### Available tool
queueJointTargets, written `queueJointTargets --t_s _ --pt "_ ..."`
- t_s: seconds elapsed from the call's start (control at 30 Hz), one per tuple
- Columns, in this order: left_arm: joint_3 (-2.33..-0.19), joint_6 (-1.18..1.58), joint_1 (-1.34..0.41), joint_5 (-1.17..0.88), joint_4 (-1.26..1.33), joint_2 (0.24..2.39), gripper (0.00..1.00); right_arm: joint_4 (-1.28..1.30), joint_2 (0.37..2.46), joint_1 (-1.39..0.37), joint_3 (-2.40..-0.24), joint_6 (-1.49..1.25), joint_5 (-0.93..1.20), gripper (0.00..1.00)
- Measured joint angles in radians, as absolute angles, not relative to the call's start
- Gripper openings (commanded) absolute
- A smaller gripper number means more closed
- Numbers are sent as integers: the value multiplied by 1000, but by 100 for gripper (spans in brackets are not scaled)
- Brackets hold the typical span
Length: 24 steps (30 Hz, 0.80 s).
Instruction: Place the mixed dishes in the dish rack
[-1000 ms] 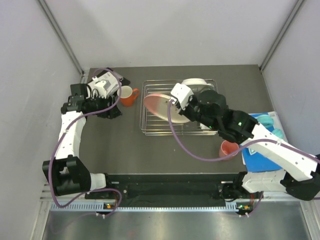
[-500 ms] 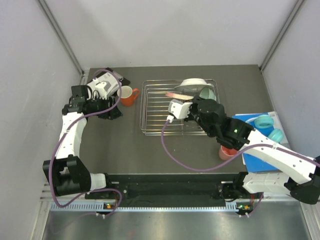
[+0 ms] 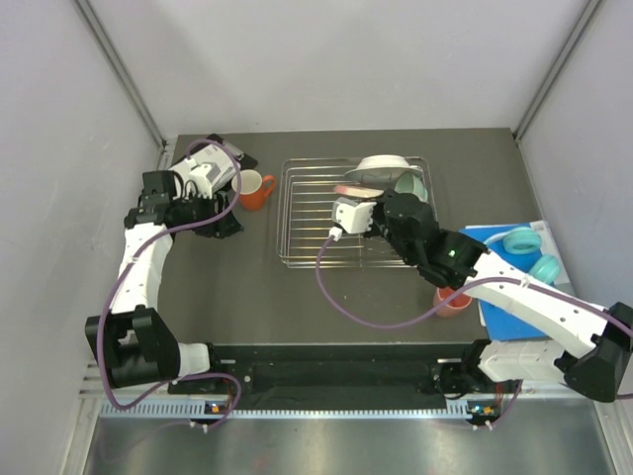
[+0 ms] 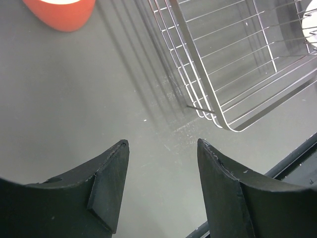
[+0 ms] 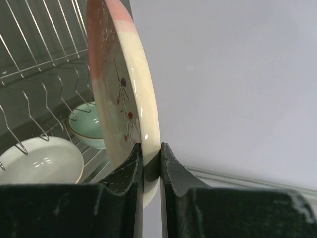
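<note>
Toward the back of the dark table (image 3: 247, 287) sits the dish rack (image 3: 307, 223), and from where I stand all the work is at its right-hand end. The right gripper (image 5: 151, 153) is pinched tight on the rim of the pink-and-cream plate (image 5: 121, 94), holding it on edge above the wires. I take it the plate is held upright so it can drop between the bars rather than lie flat and take up room.

Beyond it, the white plate (image 5: 42, 161) rests at the rack's far end with the mint green bowl (image 5: 86, 126) just beside it, so two pieces look loaded already. The orange mug (image 3: 253, 189) waits on the table just left of the rack. The left gripper (image 4: 161, 148) hangs near it, fingers spread wide and empty over bare table, probably parked there to keep out of the way. The salmon-pink cup (image 3: 450, 300) stands by the right arm, well apart from the rack and not yet loaded.
</note>
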<state>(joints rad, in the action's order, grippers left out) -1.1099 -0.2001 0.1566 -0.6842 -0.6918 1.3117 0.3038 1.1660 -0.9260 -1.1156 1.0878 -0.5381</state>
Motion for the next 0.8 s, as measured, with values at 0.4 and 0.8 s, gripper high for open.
queueJointTargets --t_s 0.4,0.8 --pt "-1106 -200 157 -684 -680 1312 62 265 1224 -854 -1032 1051 -468 0" --pt "-1106 -200 157 -684 -680 1312 62 223 1268 -833 -1024 1034 -447 0"
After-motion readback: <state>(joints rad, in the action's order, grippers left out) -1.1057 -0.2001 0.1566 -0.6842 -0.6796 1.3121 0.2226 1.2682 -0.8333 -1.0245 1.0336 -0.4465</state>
